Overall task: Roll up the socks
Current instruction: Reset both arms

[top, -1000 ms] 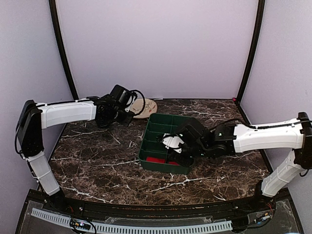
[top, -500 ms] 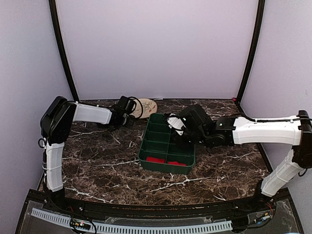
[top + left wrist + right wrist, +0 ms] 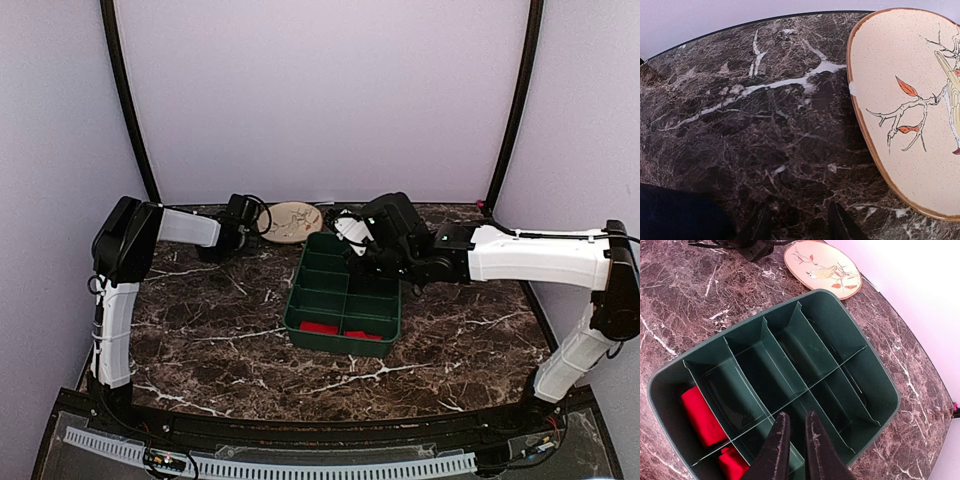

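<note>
1. The socks (image 3: 702, 415) lie in the two end compartments of a green tray (image 3: 860, 347). In the right wrist view they are at about 8 o'clock from the right gripper (image 3: 797, 418) and well apart from it.
2. That gripper's fingers (image 3: 779, 440) are drawn almost together with only a slit between them, clenched on nothing. They hang above the tray's long middle divider.
3. The left gripper (image 3: 799, 212) is released. Its fingers stand apart with bare marble table (image 3: 765, 125) between them and nothing in them. In the top view the socks lie at roughly 4 o'clock from it, well apart.
4. A cream plate (image 3: 910, 110) painted with a branch and a bird rests on the table at 2 o'clock from the left fingers. In the top view it sits at 11 o'clock from the tray, near its far corner.
5. The middle divider separates one sock from the other, and cross dividers wall them off from the remaining compartments.
6. Both socks are bright red, soft and compact. One is a fuller oblong; the other is smaller and cut by the frame edge. Whether they are rolled or only folded, I cannot tell.
</note>
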`<action>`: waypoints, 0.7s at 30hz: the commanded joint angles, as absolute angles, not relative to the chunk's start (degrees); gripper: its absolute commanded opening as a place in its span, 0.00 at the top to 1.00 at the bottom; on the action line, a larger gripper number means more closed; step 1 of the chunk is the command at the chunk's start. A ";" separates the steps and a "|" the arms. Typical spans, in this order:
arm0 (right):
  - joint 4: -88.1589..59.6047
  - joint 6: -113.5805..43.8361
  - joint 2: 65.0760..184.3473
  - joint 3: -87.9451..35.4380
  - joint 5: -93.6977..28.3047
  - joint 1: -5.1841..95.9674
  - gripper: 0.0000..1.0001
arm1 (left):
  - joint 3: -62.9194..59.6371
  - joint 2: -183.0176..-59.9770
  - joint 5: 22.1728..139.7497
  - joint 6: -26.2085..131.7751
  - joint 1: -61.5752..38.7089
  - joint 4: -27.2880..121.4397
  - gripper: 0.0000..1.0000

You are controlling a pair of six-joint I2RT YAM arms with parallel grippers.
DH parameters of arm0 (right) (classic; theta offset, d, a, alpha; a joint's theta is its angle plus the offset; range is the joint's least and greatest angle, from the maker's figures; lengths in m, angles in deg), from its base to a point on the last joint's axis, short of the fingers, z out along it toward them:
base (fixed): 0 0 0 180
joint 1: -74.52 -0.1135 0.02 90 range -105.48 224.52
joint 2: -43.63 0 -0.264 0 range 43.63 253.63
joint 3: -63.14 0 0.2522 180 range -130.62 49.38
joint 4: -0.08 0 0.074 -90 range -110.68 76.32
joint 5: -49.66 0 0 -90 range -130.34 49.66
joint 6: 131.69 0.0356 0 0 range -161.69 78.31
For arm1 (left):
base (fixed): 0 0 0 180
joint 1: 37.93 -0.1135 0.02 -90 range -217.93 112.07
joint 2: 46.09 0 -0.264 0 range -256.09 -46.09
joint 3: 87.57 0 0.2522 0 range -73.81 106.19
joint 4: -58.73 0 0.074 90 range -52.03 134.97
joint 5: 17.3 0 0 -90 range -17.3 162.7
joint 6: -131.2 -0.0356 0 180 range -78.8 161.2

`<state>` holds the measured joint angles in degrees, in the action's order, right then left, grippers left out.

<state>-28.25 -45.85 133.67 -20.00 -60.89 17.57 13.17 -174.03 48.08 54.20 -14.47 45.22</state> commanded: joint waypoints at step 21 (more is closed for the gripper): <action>-30.37 -43.48 153.06 -39.70 -52.91 18.53 0.87 | 16.88 -175.42 51.34 64.28 -24.29 41.40 0.57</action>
<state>-30.52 -45.17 149.19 -34.69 -55.63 18.27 16.49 -175.74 51.05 63.09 -23.12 43.37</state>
